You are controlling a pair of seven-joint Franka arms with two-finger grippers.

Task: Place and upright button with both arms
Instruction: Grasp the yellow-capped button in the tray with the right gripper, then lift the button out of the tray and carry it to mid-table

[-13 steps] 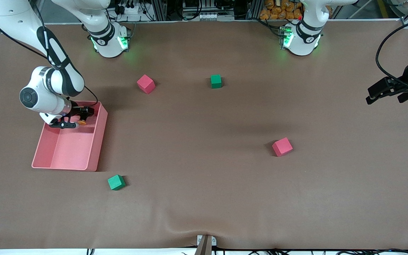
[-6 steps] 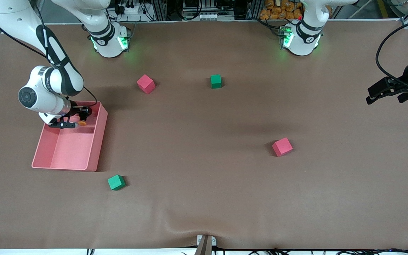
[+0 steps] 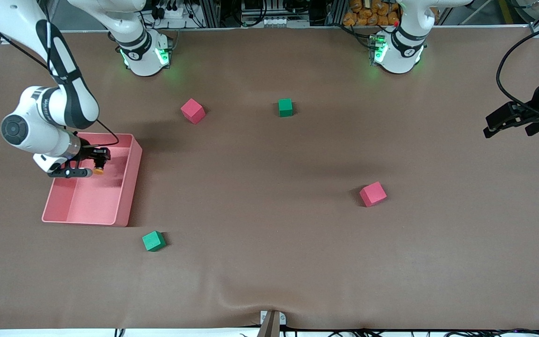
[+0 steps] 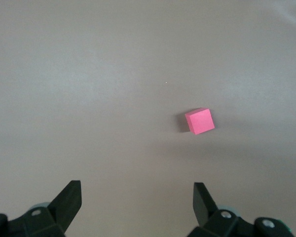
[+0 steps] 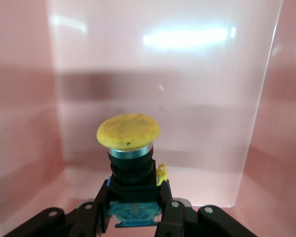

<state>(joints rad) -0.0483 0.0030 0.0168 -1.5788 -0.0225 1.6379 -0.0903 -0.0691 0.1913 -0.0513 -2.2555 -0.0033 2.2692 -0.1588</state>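
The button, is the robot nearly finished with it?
Not yet. Done: the right gripper has grabbed the button. Now it holds it above the pink bin. The left gripper waits open over its end of the table. Left: setting the button down upright.

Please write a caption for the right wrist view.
Right gripper shut on the button, held over the pink bin.

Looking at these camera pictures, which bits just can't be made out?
- The button: in the right wrist view the right gripper clamps its black body, hiding its underside; in the front view it is too small for detail.
- The pink bin: its corner toward the robots' bases is covered by the right arm in the front view.
- The left gripper: its fingers are open, its body cut off by the left wrist view's edge.
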